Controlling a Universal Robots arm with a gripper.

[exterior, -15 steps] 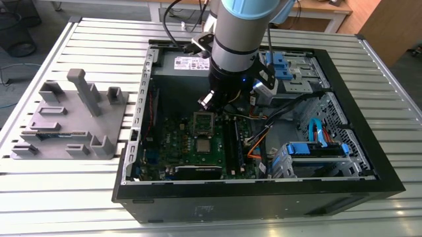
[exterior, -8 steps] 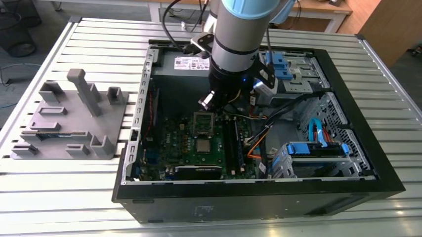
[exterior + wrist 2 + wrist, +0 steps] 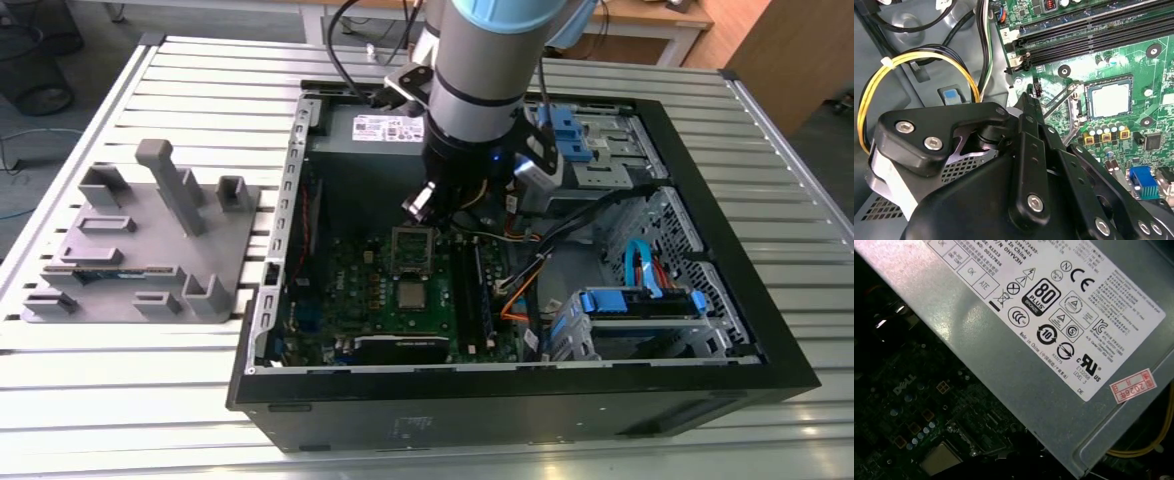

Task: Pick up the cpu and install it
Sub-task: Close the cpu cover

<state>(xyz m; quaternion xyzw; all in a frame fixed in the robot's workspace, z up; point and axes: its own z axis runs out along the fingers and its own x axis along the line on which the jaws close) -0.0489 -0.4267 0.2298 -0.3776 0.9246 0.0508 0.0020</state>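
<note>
Cpu (image 3: 1110, 100): flat in the socket (image 3: 1106, 79) of the green board (image 3: 1134, 57), apart from the gripper (image 3: 424, 205) hanging above. Gripper opening and hold: shut, holding nothing. Probably light, stiff, slick-topped, fragile underneath. Take by opposite edges; keep level.

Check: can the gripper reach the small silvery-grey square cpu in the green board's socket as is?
Probably yes. The small silvery-grey square cpu lies uncovered, face up, and the black gripper hangs close beside it. The thin raised metal lever beside the socket might obstruct.
</note>
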